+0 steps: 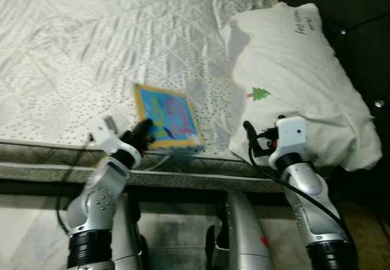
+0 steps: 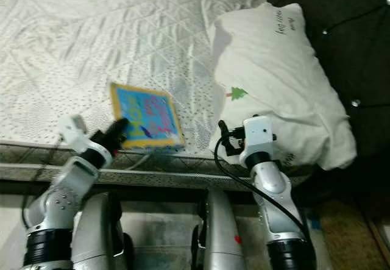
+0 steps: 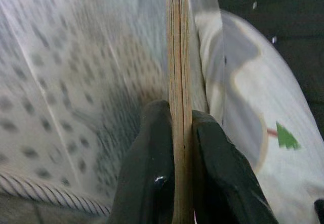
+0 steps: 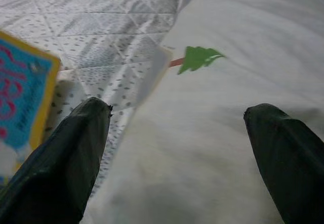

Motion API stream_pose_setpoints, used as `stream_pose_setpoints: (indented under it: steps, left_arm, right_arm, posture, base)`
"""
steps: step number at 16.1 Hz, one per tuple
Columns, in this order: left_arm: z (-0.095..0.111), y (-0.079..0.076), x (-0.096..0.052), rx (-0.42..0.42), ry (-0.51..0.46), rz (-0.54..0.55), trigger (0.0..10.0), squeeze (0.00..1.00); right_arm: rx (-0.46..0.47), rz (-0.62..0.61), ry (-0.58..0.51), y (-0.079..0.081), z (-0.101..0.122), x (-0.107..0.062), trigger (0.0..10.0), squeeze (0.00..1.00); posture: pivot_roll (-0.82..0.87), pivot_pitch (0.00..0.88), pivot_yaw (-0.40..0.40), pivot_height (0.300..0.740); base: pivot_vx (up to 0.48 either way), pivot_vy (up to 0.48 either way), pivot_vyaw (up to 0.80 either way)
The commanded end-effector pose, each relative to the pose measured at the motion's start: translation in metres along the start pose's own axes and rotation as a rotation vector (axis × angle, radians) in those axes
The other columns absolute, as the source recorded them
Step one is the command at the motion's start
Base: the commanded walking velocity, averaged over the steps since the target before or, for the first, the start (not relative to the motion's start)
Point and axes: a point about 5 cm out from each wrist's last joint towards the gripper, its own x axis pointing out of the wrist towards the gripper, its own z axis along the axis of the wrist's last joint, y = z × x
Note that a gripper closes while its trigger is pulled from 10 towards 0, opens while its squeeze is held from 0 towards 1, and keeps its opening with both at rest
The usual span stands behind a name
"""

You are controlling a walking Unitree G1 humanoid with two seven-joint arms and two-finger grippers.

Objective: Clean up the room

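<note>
A thin blue picture book (image 1: 170, 119) with a yellow border is held up near the front edge of the mattress (image 1: 91, 44). My left gripper (image 1: 145, 131) is shut on the book's left edge; in the left wrist view both fingers (image 3: 152, 153) clamp the book's edge (image 3: 178, 57). A white pillow (image 1: 292, 75) with a small green tree print lies on the mattress at the right. My right gripper (image 4: 177, 128) stands open right at the pillow's (image 4: 212, 133) near side, fingers spread wide on either side of it.
The quilted mattress stretches bare to the far left. Its front edge (image 1: 55, 160) runs just before my arms. Dark floor and a dark tufted surface (image 1: 359, 32) lie to the right of the pillow.
</note>
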Motion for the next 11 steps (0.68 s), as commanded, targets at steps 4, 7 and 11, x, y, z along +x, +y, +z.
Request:
stream_pose_setpoints:
  steps: [4, 7, 11]
  left_arm:
    - [-0.009, 0.008, 0.006, -0.075, 0.109, -0.037, 10.0, 0.0]
    - [-0.003, 0.018, 0.008, -0.054, 0.128, -0.014, 10.0, 0.0]
    - [0.01, 0.034, 0.008, 0.001, 0.124, 0.026, 10.0, 0.0]
  right_arm:
    - [-0.121, 0.015, 0.053, -0.038, -0.002, -0.033, 10.0, 0.0]
    - [-0.166, 0.002, 0.087, -0.054, -0.004, -0.044, 10.0, 0.0]
    - [-0.179, 0.017, 0.091, -0.052, -0.003, -0.046, 10.0, 0.0]
  posture:
    - [-0.11, 0.243, -0.147, 0.532]
    - [-0.13, 0.241, -0.157, 0.532]
    - [-0.13, 0.235, -0.159, 0.532]
  base:
    - [0.0, 0.0, 0.0]
    - [0.0, 0.0, 0.0]
    - [0.0, 0.0, 0.0]
